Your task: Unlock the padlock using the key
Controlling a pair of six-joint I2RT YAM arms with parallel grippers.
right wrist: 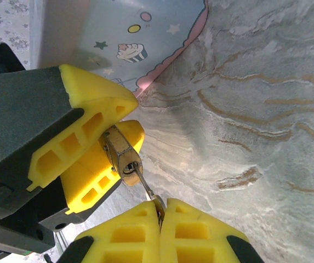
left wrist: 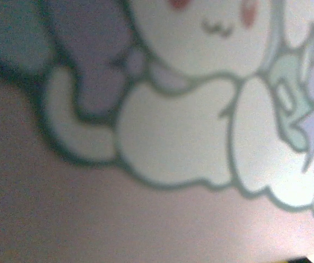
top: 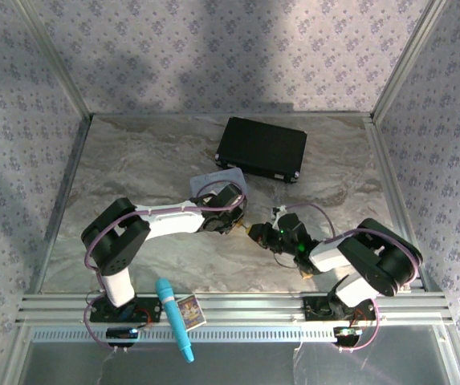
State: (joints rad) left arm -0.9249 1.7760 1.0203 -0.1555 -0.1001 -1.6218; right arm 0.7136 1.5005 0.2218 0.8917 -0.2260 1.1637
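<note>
Brass-gold padlock (right wrist: 123,154), a tiny metal body, is clamped between the yellow ribbed pads of the left gripper (right wrist: 125,121), keyhole face turned toward the right gripper (right wrist: 159,206); we cannot see its shackle, which lies hidden among the pads. The thin silvery metal key (right wrist: 146,186) is pinched by its head between the closed right fingertips; its blade tip meets the keyway, though we cannot tell how deep it is seated. In the top view both grippers meet just above the grey marbled tabletop (top: 133,160), near the pastel cartoon-printed tin (top: 210,177) and well apart from the black rectangular case (top: 262,148).

We judge the step in hand to be insertion followed by rotation. Procedure:
- align the blade axis with the keyway before pushing;
- advance along that axis only, since side load on so thin a key would likely bend it or twist it in the pads;
- confirm full seating before any turn;
- rotate the right wrist about the blade axis, not about the gripper's own centre;
- have the left gripper hold firm as counter-torque.

Risk: the purchase on the key head is small, so we expect slippage if torque rises before seating; the padlock may likewise pivot between its pads.
</note>
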